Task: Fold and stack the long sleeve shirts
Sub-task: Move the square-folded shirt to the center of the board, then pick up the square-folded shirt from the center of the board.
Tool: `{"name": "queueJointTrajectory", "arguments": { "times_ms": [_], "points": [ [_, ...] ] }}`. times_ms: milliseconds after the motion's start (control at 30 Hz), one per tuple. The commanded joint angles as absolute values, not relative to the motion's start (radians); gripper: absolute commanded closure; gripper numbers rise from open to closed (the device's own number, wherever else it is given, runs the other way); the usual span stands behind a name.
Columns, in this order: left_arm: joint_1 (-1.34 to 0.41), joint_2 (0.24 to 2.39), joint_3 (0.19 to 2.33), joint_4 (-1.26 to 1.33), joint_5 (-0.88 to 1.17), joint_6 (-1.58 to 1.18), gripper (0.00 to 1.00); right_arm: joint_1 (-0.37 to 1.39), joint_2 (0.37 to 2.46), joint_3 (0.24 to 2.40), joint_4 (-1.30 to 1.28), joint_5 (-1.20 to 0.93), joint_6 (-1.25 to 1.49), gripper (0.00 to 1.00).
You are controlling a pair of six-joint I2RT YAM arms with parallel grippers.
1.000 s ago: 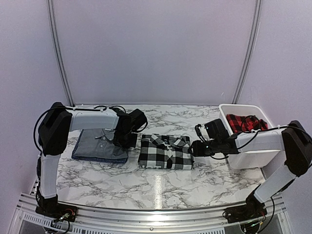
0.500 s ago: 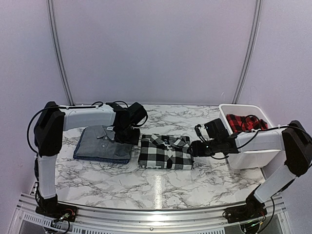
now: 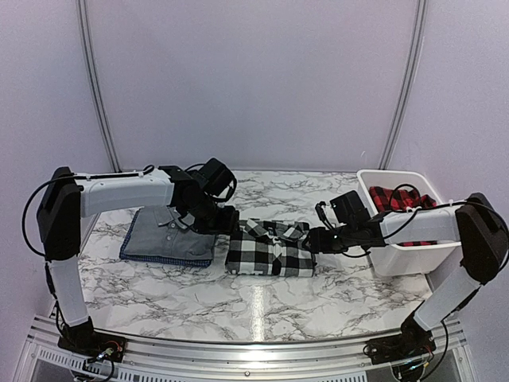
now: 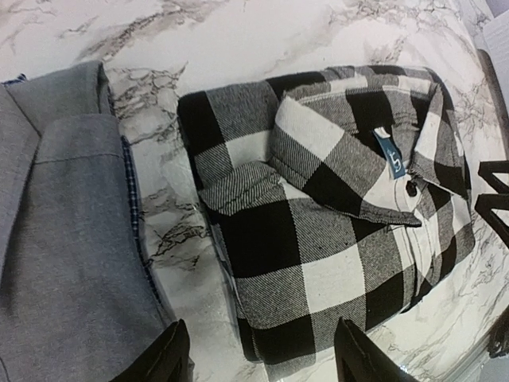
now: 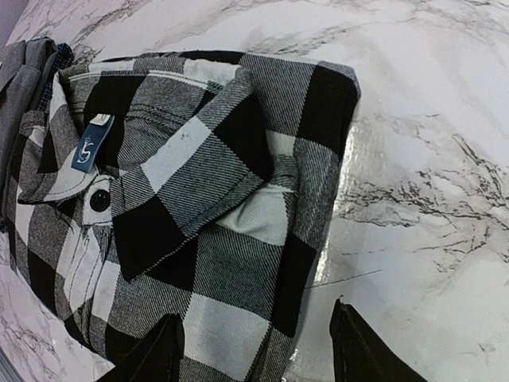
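Note:
A folded black-and-white checked shirt (image 3: 269, 248) lies mid-table, collar up (image 4: 334, 199) (image 5: 183, 199). Left of it lies a folded grey shirt (image 3: 165, 236) (image 4: 56, 239). A red-and-black checked shirt (image 3: 398, 199) sits in the white bin (image 3: 409, 255) at the right. My left gripper (image 3: 223, 223) (image 4: 258, 358) is open over the checked shirt's left edge, one finger over the gap by the grey shirt and the other over the checks. My right gripper (image 3: 314, 241) (image 5: 254, 354) is open astride the checked shirt's right edge. Neither holds anything.
The marble table (image 3: 262, 306) runs to a metal rail along the near edge. The bin stands close behind my right arm. Purple walls close the back and sides.
My left gripper has left the grey shirt, opened, and swung right to the checked shirt's left edge. My right gripper has opened wider and edged toward the shirt's right edge.

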State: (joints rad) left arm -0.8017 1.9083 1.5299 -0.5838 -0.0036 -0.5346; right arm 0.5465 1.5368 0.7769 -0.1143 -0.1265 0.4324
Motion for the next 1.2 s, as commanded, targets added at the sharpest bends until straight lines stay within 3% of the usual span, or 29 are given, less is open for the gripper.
{"name": "queueJointTrajectory", "arguments": {
  "times_ms": [0,733,1033,1167],
  "points": [
    [-0.802,1.949,1.492,-0.513,0.071,-0.529,0.36,0.54,1.558,0.826,-0.127,-0.113,0.443,0.41],
    [-0.792,2.09,1.407,-0.345,0.141,-0.503,0.4,0.546,1.691,0.854,-0.117,-0.09,0.46,0.44],
    [-0.805,2.108,1.371,-0.252,0.186,-0.58,0.61,0.609,1.758,0.9,-0.122,-0.082,0.484,0.54],
    [-0.808,2.099,1.368,-0.216,0.19,-0.62,0.75,0.621,1.765,0.922,-0.139,-0.081,0.486,0.73]
  ]
}}
